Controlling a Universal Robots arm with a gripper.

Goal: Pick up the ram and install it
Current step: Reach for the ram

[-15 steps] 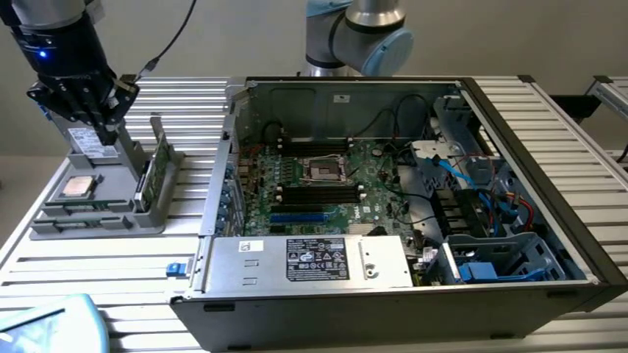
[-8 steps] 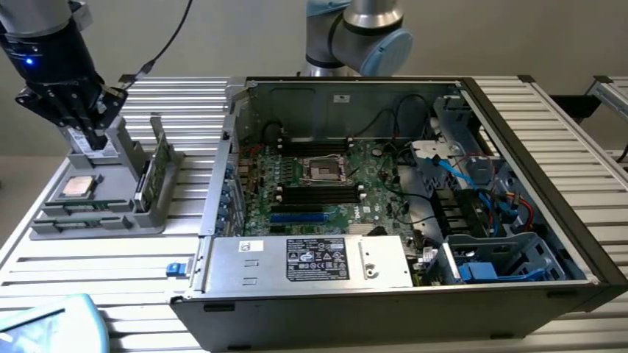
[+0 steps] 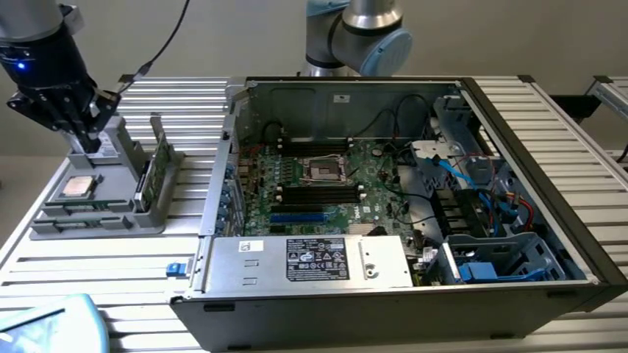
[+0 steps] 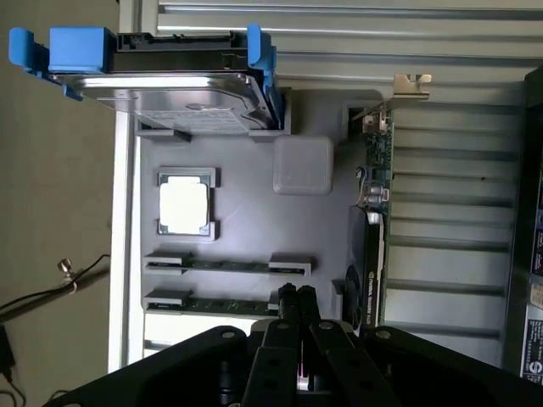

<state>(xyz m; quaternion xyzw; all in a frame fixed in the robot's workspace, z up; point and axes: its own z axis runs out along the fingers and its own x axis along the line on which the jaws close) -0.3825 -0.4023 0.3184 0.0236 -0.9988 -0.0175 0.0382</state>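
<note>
Now, jaws: pressed together and holding nothing; their black fingertips [image 4: 287, 305] hang above the near edge of a gray parts tray [image 4: 246, 222].
Ram: two thin green sticks stand on edge in the tray, each held at both ends by small cradles. The nearer stick [image 4: 222, 303] ends just beside the fingertips, and the other [image 4: 227, 264] stands parallel, one row further off. Neither has been lifted.
Why cradled: probably so each stick keeps a fixed, known place for a pickup.
Other tray parts: a square silver processor chip [image 4: 184, 205] sits in its own pocket. A hard drive [image 4: 174, 85] in blue rails lies at the far end, and a graphics card [image 4: 373, 212] stands on edge along one side.
Computer case [image 3: 393, 191]: lies open on its side on the slatted tabletop [image 3: 98, 257], well apart from the tray. Its board faces up, likely so the black memory slots [image 3: 319, 193] can be reached from above.
</note>
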